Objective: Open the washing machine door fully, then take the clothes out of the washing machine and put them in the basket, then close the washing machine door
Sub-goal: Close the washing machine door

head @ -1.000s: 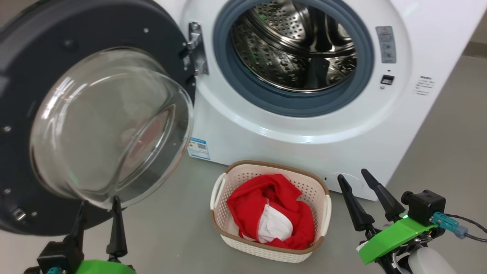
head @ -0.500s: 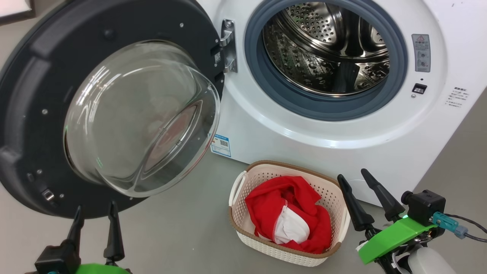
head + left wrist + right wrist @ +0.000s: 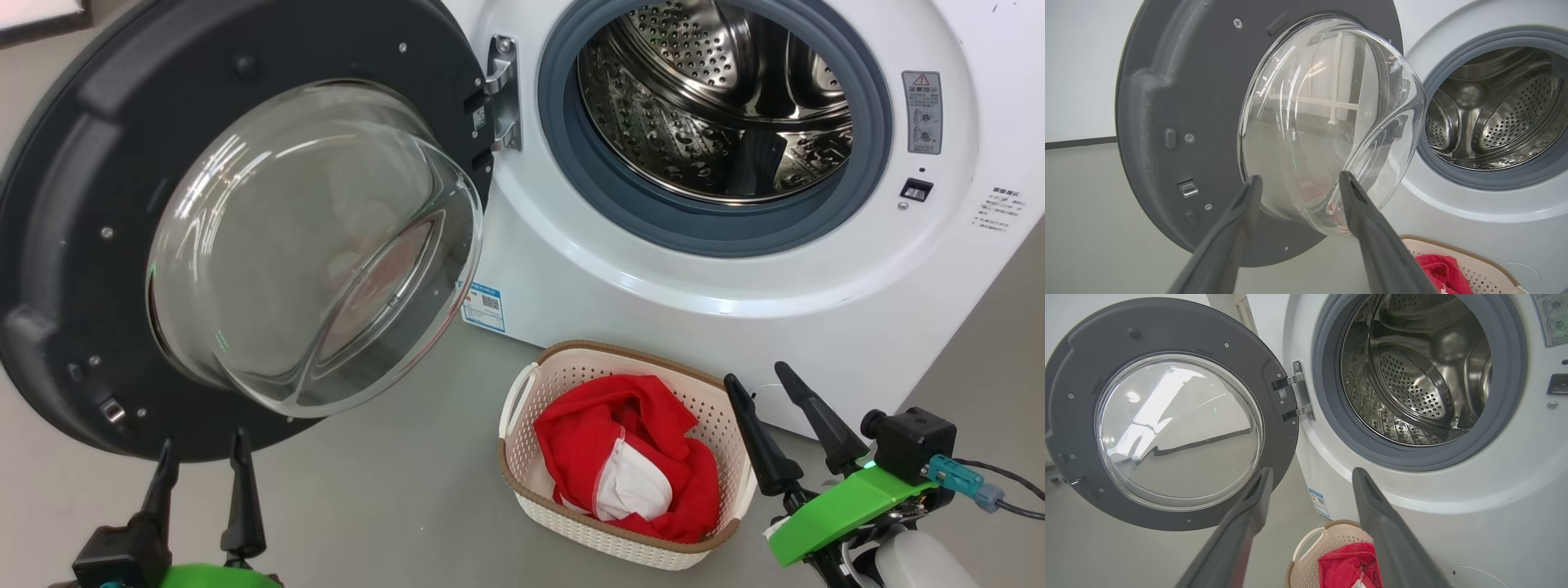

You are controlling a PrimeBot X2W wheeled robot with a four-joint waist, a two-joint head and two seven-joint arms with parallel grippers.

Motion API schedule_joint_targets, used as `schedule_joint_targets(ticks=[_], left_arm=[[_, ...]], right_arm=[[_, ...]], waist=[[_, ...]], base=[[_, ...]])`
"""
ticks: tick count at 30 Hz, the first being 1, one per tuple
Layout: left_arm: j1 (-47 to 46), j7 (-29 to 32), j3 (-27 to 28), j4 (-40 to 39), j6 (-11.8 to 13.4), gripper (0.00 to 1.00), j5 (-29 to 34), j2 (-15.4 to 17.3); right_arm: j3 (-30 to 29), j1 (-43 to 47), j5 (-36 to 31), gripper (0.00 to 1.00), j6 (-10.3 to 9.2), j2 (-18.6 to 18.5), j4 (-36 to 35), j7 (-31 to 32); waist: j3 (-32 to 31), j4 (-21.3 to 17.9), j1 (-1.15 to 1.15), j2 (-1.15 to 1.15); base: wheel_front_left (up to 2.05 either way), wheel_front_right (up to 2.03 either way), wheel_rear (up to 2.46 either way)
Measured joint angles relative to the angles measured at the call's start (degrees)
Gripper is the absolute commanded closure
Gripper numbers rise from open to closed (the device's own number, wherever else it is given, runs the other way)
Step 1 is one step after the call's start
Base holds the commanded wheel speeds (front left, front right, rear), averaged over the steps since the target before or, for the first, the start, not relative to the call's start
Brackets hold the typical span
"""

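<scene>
Head view: door (image 3: 73, 204) hangs wide open on its hinge (image 3: 504, 94), left of the washer (image 3: 653, 302) opening, inner face toward the camera. Its glass bowl (image 3: 310, 245) bulges out and to the right. Drum (image 3: 718, 98) shows perforated steel inside a grey ring (image 3: 571, 163). A blue sticker (image 3: 483, 306) sits low on the washer front, just right of the bowl's edge. Basket (image 3: 522, 392) stands on the grey floor (image 3: 392, 490) close before the washer's lower front, below the opening and right of the door. Clothes (image 3: 620, 433) lie piled inside it, red, with a white lining patch turned up. The pile fills most of the basket and leans toward its right side. Left fingers (image 3: 237, 490) are at lower left, pointing up, spread apart, nothing between them; their tips are just under the door's lower rim. Right fingers (image 3: 763, 449) are at lower right, also spread wide and holding nothing, just beside the basket's right end; contact with it cannot be told. Left wrist view: the two fingers frame the lower part of the bowl, apart from it, with a basket corner and a bit of red at lower right. Right wrist view: the fingers stand wide, aimed between door and opening, with the hinge above them and the basket with its red pile low between them.
</scene>
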Motion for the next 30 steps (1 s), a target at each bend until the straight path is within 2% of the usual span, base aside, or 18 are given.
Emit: schedule_joint_targets(ticks=[18, 19, 20, 21, 23, 30], left_arm=[[0.00, 0.00, 0.00, -0.53, 0.46, 0.00, -0.09, 0.09], [0.00, 0.00, 0.00, -0.54, 0.46, 0.07, -0.09, 0.09], [0.00, 0.00, -0.01, -0.54, 0.46, 0.36, -0.10, 0.10], [0.00, -0.01, -0.01, -0.54, 0.46, 0.60, -0.14, 0.13], [0.00, 0.00, -0.01, -0.58, 0.46, 1.00, -0.18, 0.30], [-0.09, 0.19, 1.57, -3.20, 0.32, 1.00, -2.34, 1.31]], right_arm=[[0.03, 0.00, 0.01, 0.00, 0.00, -0.09, 0.00, 0.00], [0.03, 0.00, 0.01, 0.00, 0.00, -0.10, 0.00, 0.00], [0.03, 0.00, 0.01, 0.00, 0.00, -0.10, 0.01, 0.00], [0.03, 0.00, 0.01, 0.00, 0.00, -0.10, 0.01, 0.00], [0.03, 0.00, 0.01, 0.00, 0.00, -0.11, 0.01, 0.00], [0.03, 0.00, 0.00, 0.00, 0.00, -0.11, -0.02, 0.00]], waist=[[0.31, -0.21, 0.00, 0.00], [0.29, -0.20, 0.00, 0.00], [0.27, -0.19, 0.00, 0.00], [0.26, -0.19, 0.00, 0.00], [0.28, -0.16, 0.00, 0.00], [0.73, -0.07, 0.00, 0.00]], base=[[0.00, 0.00, 0.00], [0.00, 0.00, 0.00], [0.00, 0.00, 0.00], [0.00, 0.00, 0.00], [0.00, 0.00, 0.00], [0.00, 0.00, 0.00]])
